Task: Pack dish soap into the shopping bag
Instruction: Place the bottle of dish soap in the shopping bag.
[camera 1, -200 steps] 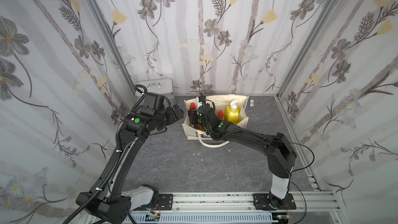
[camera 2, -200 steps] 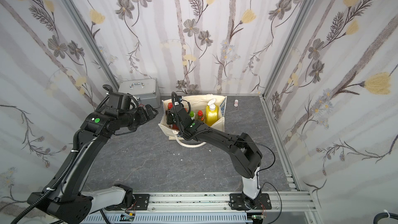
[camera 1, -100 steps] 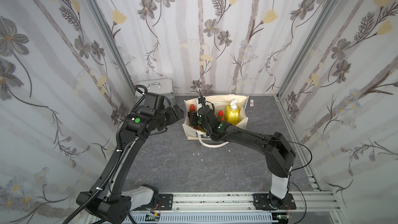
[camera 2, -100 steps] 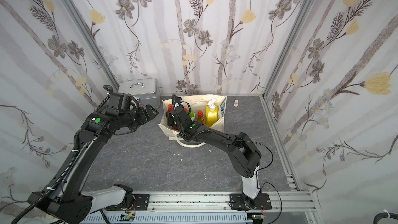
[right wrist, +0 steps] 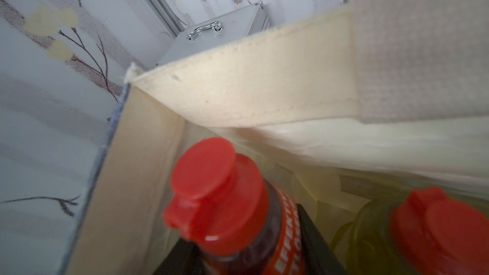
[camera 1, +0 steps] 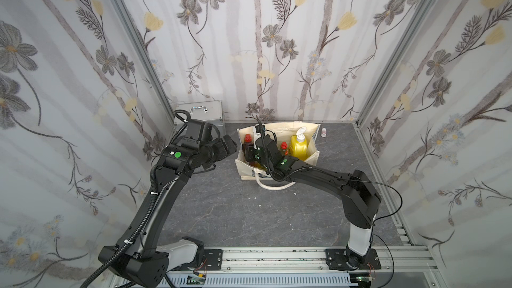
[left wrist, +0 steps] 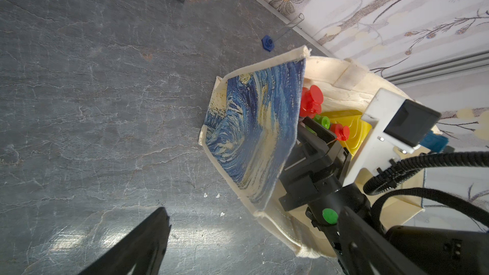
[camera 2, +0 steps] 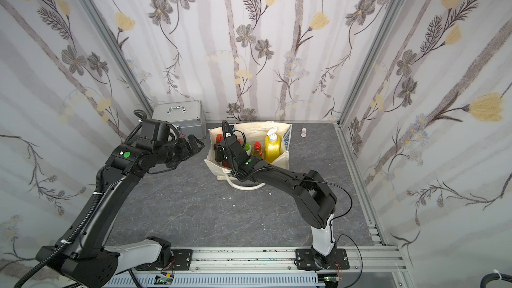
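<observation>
— So, what's changed in the last second?
— Hardly anything. The right gripper (right wrist: 251, 255) stays clamped on the red bottle (right wrist: 232, 202), one finger on each side of its body just under the cap, and the cap sits as deep in the shopping bag (camera 1: 244, 169) as before.
— Meaning it's down?
— Probably: I'd judge it has reached the bottom, so letting go and lifting clear comes next. Its base is hidden, though, so I can't swear to it.
— What crowds those fingers?
— Past one finger, the bag's side wall, close. Past the other, a second red-capped bottle (right wrist: 436, 228) of yellow-green liquid, just beside. Farther off, still inside, stand a green-capped bottle (camera 2: 247, 147) and the big yellow pump bottle (camera 1: 299, 148). Straight up looks the safest way out.
— And the left gripper (camera 2: 196, 142)?
— Spread wide, holding nothing, unmoved, its tips near the bag's printed side but apart from it.
— Anything still outside?
— A tiny bottle (camera 1: 323, 133) on the table (camera 1: 249, 211), well beyond both sets of fingers, plus a small blue piece and a silver case near the back wall.
</observation>
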Robot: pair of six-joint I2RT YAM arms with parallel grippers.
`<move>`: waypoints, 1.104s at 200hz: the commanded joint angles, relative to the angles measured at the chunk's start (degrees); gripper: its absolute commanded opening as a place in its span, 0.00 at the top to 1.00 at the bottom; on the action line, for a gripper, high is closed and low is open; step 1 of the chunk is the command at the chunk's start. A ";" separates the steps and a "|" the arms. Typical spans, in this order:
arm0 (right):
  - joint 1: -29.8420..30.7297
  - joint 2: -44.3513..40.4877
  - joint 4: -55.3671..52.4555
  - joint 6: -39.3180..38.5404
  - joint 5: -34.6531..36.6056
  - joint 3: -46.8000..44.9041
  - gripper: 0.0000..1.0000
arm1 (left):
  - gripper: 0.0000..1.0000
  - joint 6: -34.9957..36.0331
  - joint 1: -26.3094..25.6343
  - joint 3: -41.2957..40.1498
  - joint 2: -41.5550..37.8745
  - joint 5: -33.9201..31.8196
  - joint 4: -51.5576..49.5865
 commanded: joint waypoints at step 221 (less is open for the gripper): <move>-0.45 -3.33 -0.99 -0.20 -2.78 -1.88 0.33 | 0.00 -2.10 -0.33 -2.68 -0.98 -0.58 2.98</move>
